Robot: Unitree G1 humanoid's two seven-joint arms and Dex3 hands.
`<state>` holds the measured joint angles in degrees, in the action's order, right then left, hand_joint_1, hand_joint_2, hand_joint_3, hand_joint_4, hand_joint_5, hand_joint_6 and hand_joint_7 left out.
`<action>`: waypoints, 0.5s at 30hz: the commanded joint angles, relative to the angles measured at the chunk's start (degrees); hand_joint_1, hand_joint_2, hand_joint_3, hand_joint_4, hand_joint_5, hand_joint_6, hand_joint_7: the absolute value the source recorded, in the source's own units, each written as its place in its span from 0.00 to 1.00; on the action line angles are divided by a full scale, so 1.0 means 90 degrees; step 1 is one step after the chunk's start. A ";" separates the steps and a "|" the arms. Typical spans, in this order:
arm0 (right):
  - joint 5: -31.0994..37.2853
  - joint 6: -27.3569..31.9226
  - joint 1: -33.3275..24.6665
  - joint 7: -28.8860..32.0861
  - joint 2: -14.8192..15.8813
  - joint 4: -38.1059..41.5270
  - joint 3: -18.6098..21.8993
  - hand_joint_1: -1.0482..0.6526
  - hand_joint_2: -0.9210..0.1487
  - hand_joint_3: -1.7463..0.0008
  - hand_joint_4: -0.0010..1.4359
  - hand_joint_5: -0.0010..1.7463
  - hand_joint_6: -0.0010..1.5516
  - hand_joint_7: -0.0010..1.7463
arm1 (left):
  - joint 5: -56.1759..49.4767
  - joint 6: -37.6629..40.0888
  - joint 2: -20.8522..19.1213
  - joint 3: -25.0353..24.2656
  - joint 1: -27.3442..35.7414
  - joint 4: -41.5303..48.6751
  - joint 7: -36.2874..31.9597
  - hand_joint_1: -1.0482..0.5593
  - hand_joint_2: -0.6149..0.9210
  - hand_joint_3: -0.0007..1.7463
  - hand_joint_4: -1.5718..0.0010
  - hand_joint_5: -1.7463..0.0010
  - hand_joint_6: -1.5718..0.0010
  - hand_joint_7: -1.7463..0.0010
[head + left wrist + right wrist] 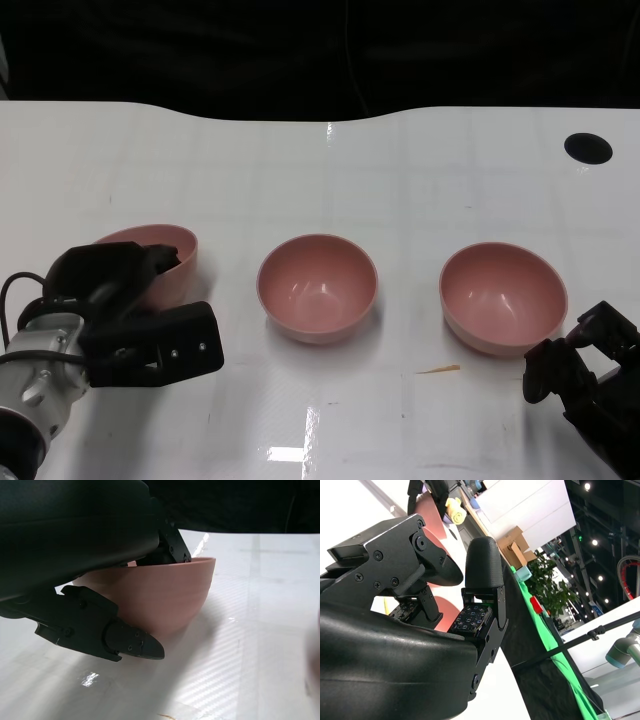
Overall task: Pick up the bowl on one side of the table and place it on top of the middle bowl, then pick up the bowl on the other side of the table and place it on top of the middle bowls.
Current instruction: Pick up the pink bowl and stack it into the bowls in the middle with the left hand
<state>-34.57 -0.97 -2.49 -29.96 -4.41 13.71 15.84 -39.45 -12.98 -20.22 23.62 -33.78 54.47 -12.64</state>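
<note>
From my head camera, the left hand [125,315] covers the near and left side of the left bowl [165,255], so I can see only its far rim and right wall, and I cannot tell how its base meets the table [330,170]. In my left wrist camera that hand's black shell blocks most of the bowl's opening. The right hand [585,375] is cut off by the picture's right and bottom edges, so I cannot read its grip; it sits just near the right bowl [503,298], and whether they touch I cannot tell. My right wrist camera shows only a pink sliver behind the fingers [482,580].
</note>
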 commanded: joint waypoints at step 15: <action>-0.0086 0.0109 -0.0049 -0.0123 0.0137 -0.0069 0.0096 0.59 0.27 0.40 0.62 0.95 0.59 0.68 | 0.0167 0.0023 -0.0450 -0.0230 0.1100 -0.2546 0.0328 0.64 0.99 0.13 0.61 0.00 0.69 0.01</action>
<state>-34.89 -0.21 -2.59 -30.89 -4.23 13.72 16.12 -37.84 -13.49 -22.64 22.40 -24.68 34.33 -10.76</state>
